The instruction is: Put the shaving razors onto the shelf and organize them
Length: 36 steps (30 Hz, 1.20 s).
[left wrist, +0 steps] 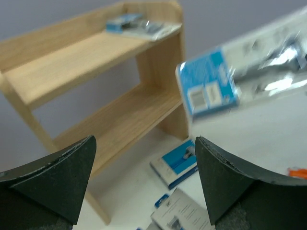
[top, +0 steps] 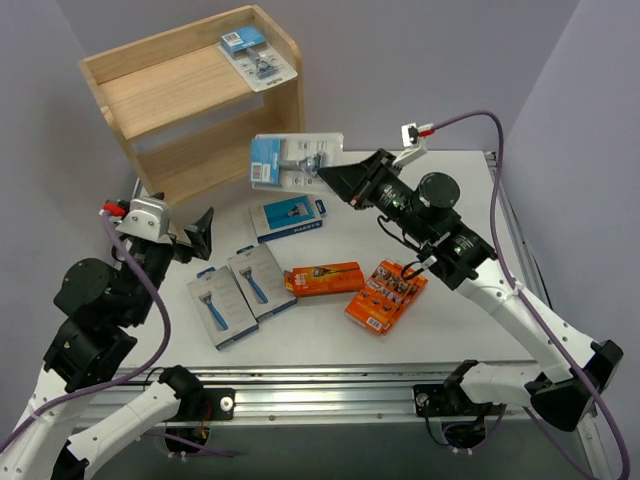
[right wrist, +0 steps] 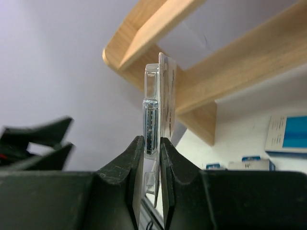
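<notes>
My right gripper is shut on a clear blister razor pack with a blue header and holds it in the air in front of the wooden shelf. The same pack shows blurred in the left wrist view. A similar blister pack lies at the right end of the shelf's top tier. My left gripper is open and empty, high at the table's left, facing the shelf. On the table lie a blue-and-grey box, two grey packs and two orange boxes.
The shelf's lower tier holds nothing. Purple walls close in behind and on both sides. The table's metal front rail runs between the arm bases. My left gripper's fingers show at the left of the right wrist view.
</notes>
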### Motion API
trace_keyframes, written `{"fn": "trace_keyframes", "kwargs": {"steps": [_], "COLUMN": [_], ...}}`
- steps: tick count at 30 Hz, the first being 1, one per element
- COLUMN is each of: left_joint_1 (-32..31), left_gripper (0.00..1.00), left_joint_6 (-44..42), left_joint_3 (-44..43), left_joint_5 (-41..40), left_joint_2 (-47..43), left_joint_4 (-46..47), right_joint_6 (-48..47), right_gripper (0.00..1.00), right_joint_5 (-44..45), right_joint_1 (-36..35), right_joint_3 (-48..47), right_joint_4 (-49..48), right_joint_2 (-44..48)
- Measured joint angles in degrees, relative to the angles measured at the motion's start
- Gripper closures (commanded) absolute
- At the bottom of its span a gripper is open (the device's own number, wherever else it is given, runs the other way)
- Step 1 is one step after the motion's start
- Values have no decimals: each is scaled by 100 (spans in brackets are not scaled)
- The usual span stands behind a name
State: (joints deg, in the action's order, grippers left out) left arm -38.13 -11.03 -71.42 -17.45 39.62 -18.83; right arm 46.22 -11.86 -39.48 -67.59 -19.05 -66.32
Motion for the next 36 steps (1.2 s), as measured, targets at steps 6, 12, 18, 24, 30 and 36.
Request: {"fn": "trace_keyframes", "kwargs": {"steps": [6,12,18,24,30,36], "left_joint_1": [11,7,-212,-466,-535,-540], "left_gripper": [7,7,7,8,10,11], "left_joint_6": [33,186,245,245,164,153], "left_joint_3": [1388,2288,3316,3672,3945,3960], "left_joint_5": [-931,-1283,-1408,-1300,-1261,-1207], "left_joint_2": [-518,-1198,-2378,-2935,-3311,-3388], "left_joint_4": [13,2,291,590,782,887], "right_joint_6": [28,195,291,319,328,378], "right_gripper": [100,100,100,100,100,100], "right_joint_5": [597,1137,1945,2929,4015,4682], "right_joint_1": [-4,-57,-214,-424,-605,-671], "right_joint_3": [-1515,-3086,-4695,-5845,-6448,-6743], "right_joint_4": [-111,-417,-621,-920,-1193,-1250], "right_joint_2": [-1091,-2618,-4048,-5023,-5711,-6102]}}
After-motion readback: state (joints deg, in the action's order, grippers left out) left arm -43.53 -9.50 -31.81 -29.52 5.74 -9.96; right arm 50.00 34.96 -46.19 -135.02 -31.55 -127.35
